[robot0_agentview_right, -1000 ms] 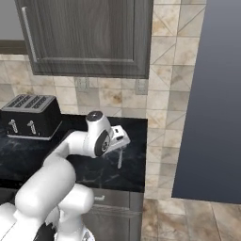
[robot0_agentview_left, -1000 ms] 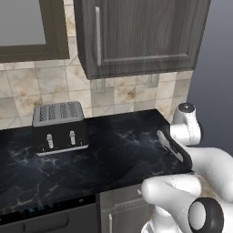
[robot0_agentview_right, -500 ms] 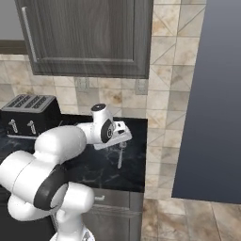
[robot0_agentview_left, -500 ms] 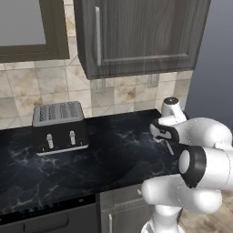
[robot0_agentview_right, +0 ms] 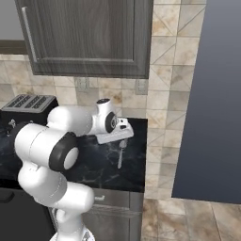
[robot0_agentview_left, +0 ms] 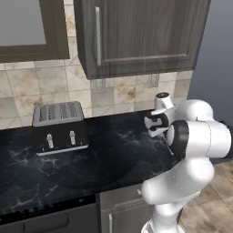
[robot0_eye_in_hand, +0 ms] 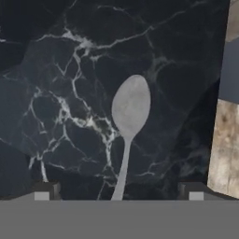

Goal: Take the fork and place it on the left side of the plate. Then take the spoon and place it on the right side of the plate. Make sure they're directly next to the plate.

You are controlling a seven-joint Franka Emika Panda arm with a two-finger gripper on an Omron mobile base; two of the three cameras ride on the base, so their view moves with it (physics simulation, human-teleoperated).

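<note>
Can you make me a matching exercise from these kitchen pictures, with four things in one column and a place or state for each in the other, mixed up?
Things:
1. spoon
2. toaster
3. hand
4. cabinet

Places or states:
A. on the wall above the counter, door shut
B. open, hovering over the counter's right end
C. lying flat on the black marble counter, right below the hand
D. standing at the back of the counter, far left

Pairs: 1-C, 2-D, 3-B, 4-A
</note>
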